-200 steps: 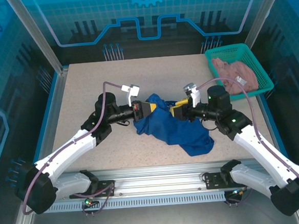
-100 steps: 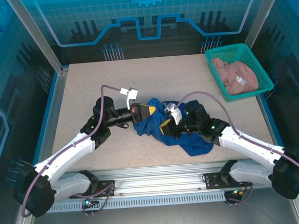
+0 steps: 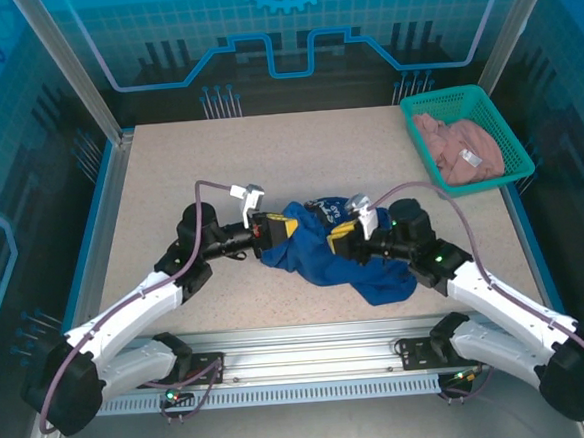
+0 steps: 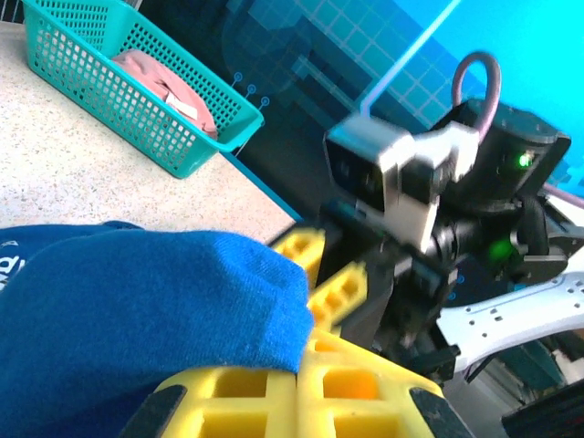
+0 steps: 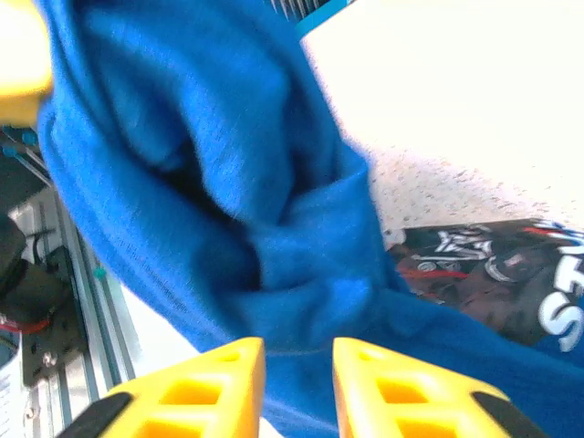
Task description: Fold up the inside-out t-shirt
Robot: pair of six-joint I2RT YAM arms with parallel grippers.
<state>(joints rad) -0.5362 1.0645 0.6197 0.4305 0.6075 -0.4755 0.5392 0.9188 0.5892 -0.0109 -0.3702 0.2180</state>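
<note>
— Blue-lit panels [image 3: 289, 39] are closing in a speckled beige worktop [image 3: 168, 167] on three sides. What is lying on it?

— The t-shirt [image 3: 325, 262], royal blue, is lying in a crumpled heap between the two grippers. Both are reaching into it from opposite sides.

— How is the left gripper [image 4: 301, 360] doing?

— It is pinching the t-shirt. Its yellow fingers are pressing together, and a thick fold of blue cloth is bulging out right over them.

— And the other one?

— The right gripper [image 5: 290, 356] is facing the left gripper, near it. Its fingers are standing a narrow gap apart, and a twisted bunch of the cloth is sitting just past their tips. I cannot tell whether they are touching it.

— Is any print showing?

— Yes, a printed graphic [image 5: 493, 265], dark with pale lettering, is peeking out beyond the right gripper's fingers, to the right of that bunch.

— Anything else on the worktop?

— A teal basket [image 3: 419, 140] is sitting well apart from both grippers, off behind the right gripper. It is holding a pinkish garment [image 3: 457, 147].
</note>
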